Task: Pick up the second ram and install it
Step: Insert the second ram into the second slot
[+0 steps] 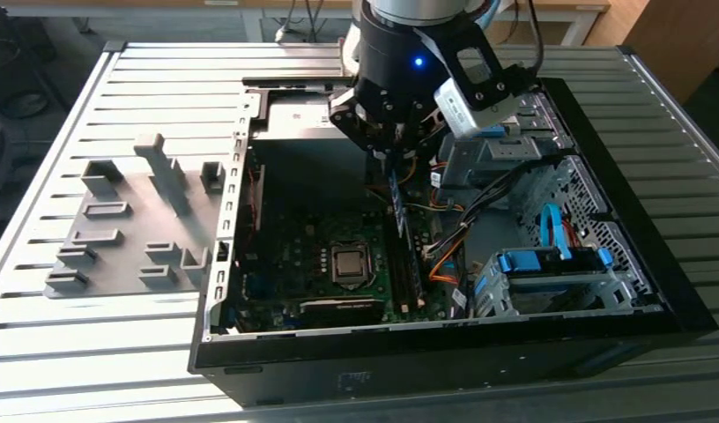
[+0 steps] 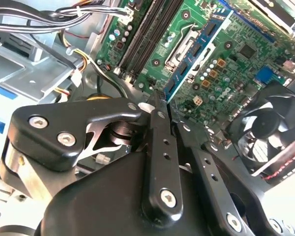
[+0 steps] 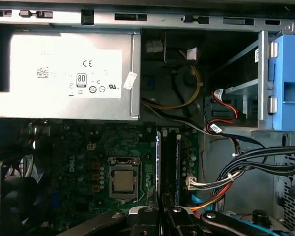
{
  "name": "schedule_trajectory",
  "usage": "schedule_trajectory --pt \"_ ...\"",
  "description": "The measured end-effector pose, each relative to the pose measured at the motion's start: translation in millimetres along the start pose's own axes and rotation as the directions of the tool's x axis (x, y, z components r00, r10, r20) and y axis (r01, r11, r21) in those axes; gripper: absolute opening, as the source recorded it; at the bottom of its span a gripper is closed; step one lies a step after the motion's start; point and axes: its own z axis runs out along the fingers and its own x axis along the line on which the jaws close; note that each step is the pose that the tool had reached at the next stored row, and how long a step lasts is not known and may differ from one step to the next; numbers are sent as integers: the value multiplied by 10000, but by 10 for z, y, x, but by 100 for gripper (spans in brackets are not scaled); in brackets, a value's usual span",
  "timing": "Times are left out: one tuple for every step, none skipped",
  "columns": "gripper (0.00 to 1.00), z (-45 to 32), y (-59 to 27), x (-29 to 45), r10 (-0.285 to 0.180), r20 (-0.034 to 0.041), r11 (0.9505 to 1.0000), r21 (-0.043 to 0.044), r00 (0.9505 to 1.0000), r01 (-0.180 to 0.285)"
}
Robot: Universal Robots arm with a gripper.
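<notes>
The gripper (image 3: 162, 209) is holding the second ram (image 3: 158, 162) edge-on between closed fingers (image 2: 160, 142), its long axis running along the motherboard slots (image 3: 176, 157) directly below.

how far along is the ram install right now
Pickup looks done: the grey moulded holder tray sits apart from the case. In hand: the gripper pinches the thin dark memory stick edge-on over the long black motherboard slots. Left: seating; not visibly locked in.

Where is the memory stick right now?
In the exterior view, the second ram hangs edge-down from the gripper inside the computer case, just above the motherboard's slots.
</notes>
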Motion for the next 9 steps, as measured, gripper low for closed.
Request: schedule_trajectory --pt "14 18 0 -3 19 0 10000 1 10000 -19" --pt "14 37 0 -8 42 0 10000 0 10000 -42" --pt "14 52 -1 -13 64 1 10000 1 10000 -64" --pt "14 65 -1 -13 73 1 10000 1 10000 -73" --pt "14 77 -1 -13 75 1 10000 1 10000 -75" --pt "14 87 -1 -13 83 1 10000 2 10000 -83" --pt "14 97 -1 -13 89 1 10000 1 10000 -89" --pt "14 105 -2 -13 89 1 10000 1 10000 -89" --pt "14 112 -2 -13 90 1 10000 2 10000 -90"
